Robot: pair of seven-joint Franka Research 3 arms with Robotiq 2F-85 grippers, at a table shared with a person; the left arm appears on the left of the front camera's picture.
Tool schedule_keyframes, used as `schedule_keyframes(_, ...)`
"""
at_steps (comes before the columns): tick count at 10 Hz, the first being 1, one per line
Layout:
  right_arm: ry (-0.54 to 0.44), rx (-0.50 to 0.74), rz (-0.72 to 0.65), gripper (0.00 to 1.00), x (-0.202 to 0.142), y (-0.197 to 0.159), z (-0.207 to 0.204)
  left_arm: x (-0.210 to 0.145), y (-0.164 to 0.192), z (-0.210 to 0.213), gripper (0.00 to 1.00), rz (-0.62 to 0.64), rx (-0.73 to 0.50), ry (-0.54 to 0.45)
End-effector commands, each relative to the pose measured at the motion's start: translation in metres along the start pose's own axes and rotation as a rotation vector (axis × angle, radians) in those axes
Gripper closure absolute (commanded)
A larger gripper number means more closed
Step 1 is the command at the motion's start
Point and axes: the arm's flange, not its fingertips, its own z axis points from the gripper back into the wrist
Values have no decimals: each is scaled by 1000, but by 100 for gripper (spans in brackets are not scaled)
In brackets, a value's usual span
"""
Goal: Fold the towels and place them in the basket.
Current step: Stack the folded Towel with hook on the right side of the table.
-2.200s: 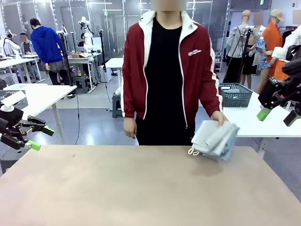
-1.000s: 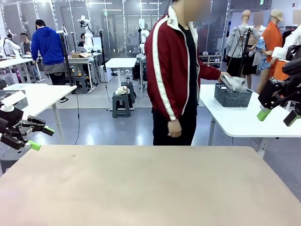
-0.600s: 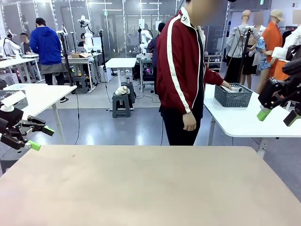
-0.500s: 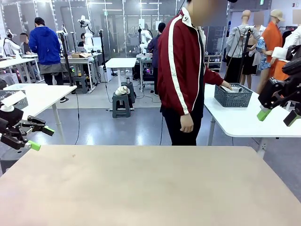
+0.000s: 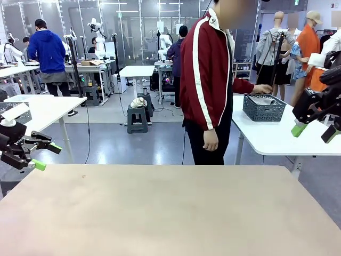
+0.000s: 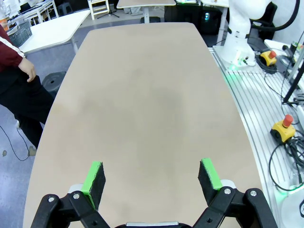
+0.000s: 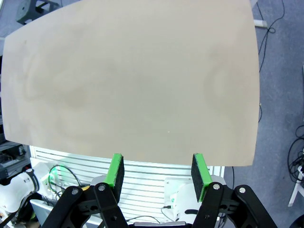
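Note:
The dark grey mesh basket (image 5: 264,108) stands on a white side table (image 5: 272,136) behind the main table, at the back right. A pale fold of the towels (image 5: 265,100) shows just inside its rim. The person in a red jacket stands side-on, one hand (image 5: 262,89) at the basket's top edge. My left gripper (image 5: 47,157) hovers off the table's left edge, open and holding nothing, as the left wrist view confirms for the gripper (image 6: 152,173). My right gripper (image 5: 314,131) hangs high at the right, open, its jaws apart over the slatted metal base in the right wrist view (image 7: 156,166).
The beige worktable (image 5: 170,213) spreads across the foreground. In the left wrist view the person's other hand (image 6: 27,72) hangs beside the table's left edge. Another white table (image 5: 42,106) stands at the back left.
The person carried the folded towels off the worktable, turned to the side table and laid them in the basket; the hand now sits at the basket's rim. Both arms stayed still.

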Motion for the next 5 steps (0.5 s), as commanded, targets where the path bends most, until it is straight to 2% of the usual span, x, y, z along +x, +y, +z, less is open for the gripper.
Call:
schedule_keyframes(1, 7, 3, 14, 29, -1, 0, 3, 1, 0, 1, 0, -3, 2, -1)
schedule_keyframes(5, 7, 3, 14, 29, -1, 0, 3, 1, 0, 1, 0, -3, 2, -1)
